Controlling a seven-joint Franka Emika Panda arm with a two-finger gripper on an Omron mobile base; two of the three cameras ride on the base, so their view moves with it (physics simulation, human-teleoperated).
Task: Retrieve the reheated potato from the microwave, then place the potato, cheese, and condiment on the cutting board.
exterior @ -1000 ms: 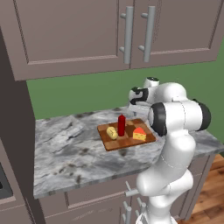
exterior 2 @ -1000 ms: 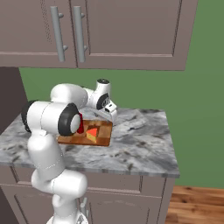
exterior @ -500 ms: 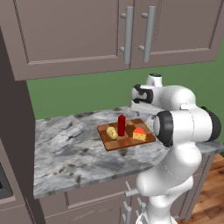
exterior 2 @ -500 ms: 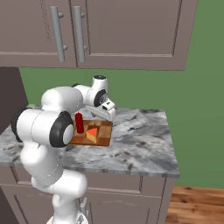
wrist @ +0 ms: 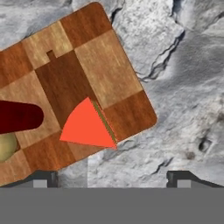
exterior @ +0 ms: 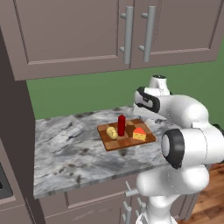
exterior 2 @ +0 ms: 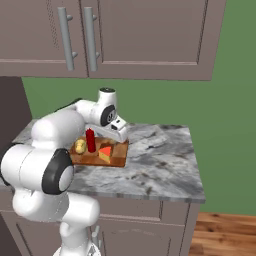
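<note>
On my screens the potato (exterior: 112, 133) sits at the left end of the cutting board (exterior: 126, 136), with the condiment (exterior: 121, 125) standing upright just beside it in the middle and the cheese (exterior: 139, 134) lying toward the right end, apart from the bottle. From the right base camera I see the same three in a row, potato (exterior 2: 80, 146), red bottle (exterior 2: 90, 140) and orange wedge (exterior 2: 105, 153), though the arm's white shoulder cuts off the board's (exterior 2: 118, 158) near-left corner. In the hand view the cheese (wrist: 87, 125) is whole, while the condiment (wrist: 19, 117) and potato (wrist: 6, 146) are clipped by the left edge, so I only get slivers of them. The gripper (exterior 2: 119, 129) hangs above the board's right end with its jaws spread wide and nothing between them; its fingertips (wrist: 43, 178) show far apart at the bottom of the hand view. The board lies on a grey marbled counter (exterior: 70, 153) under closed wall cabinets (exterior: 113, 30).
</note>
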